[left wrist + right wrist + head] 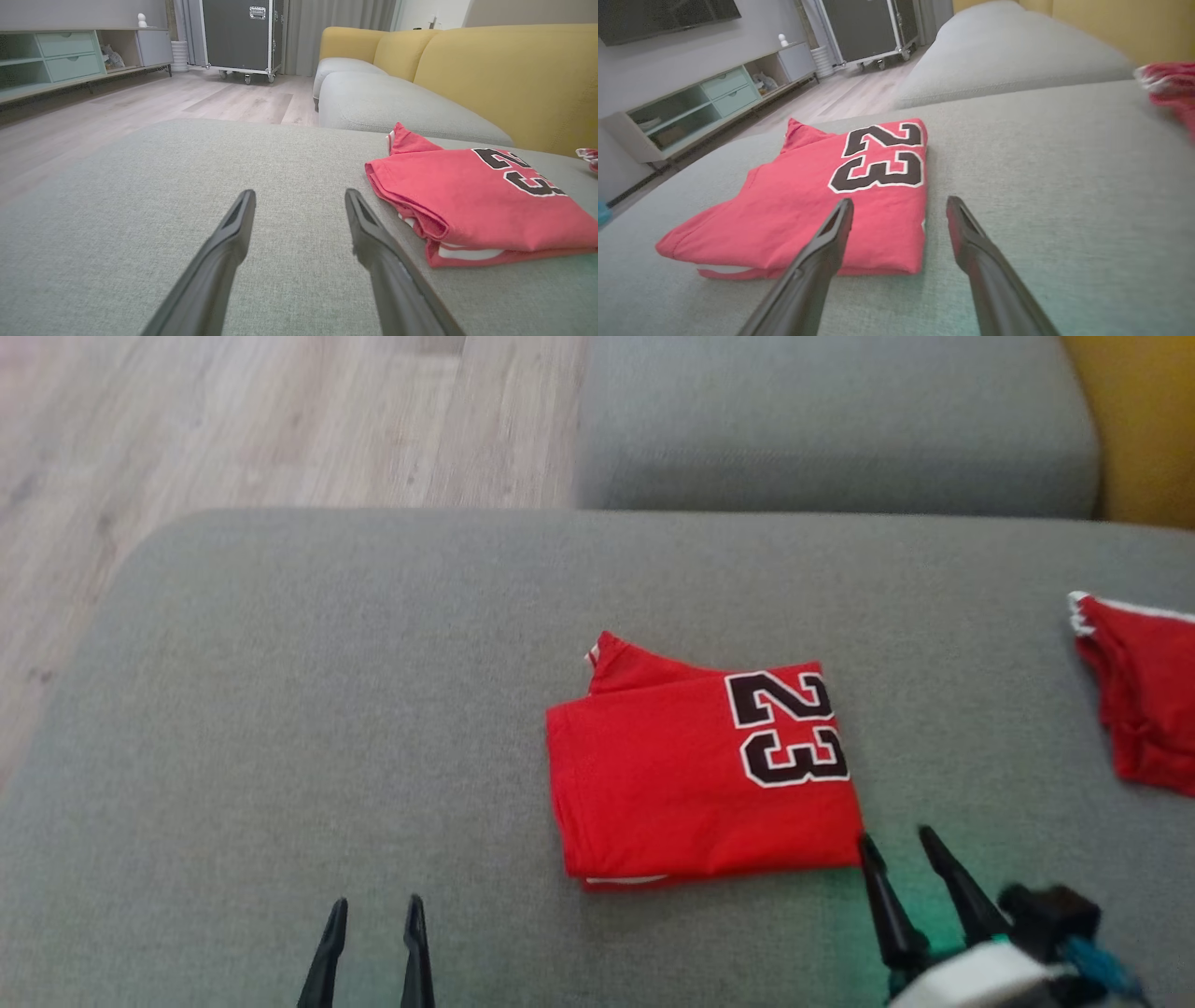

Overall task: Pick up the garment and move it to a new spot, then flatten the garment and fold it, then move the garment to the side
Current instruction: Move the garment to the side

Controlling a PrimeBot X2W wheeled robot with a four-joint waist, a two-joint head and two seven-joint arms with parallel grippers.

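Note:
The garment (691, 779) is a red jersey with a black "23", lying folded into a thick rectangle on the grey cushion (327, 709). It also appears at the right of the left wrist view (472, 196) and at the centre-left of the right wrist view (822, 200). My right gripper (901, 845) stands open just off the garment's near right corner, touching nothing. In its own view the gap (899, 207) straddles that corner. My left gripper (376, 905) is open near the cushion's front edge, well to the left of the garment, empty (299, 198).
A second red garment (1144, 691) lies at the cushion's right edge. Behind are another grey seat (831, 420), yellow backrests (509, 79), wooden floor (233, 420), a black wheeled case (240, 35) and a low cabinet (70, 56).

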